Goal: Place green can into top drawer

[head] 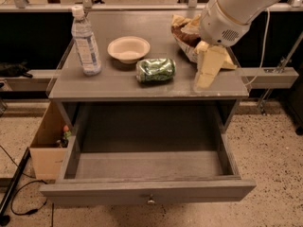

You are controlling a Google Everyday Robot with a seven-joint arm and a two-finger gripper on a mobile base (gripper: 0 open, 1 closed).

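The green can (pixel 155 70) lies on its side on the grey tabletop (pixel 109 82), near the middle of its front half. The top drawer (pixel 147 191) below is pulled wide open, its grey floor showing and its small round knob (pixel 150 201) on the front panel. My gripper (pixel 203 82) hangs from the white arm (pixel 232 13) over the right part of the tabletop. It points down and is a short way to the right of the can, not touching it. It holds nothing.
A clear water bottle (pixel 86 44) stands at the table's left. A cream bowl (pixel 128 48) sits behind the can. A snack bag (pixel 187 32) lies behind the gripper. A cardboard box (pixel 46 148) stands on the floor at left, and a grey rail (pixel 270 77) runs at right.
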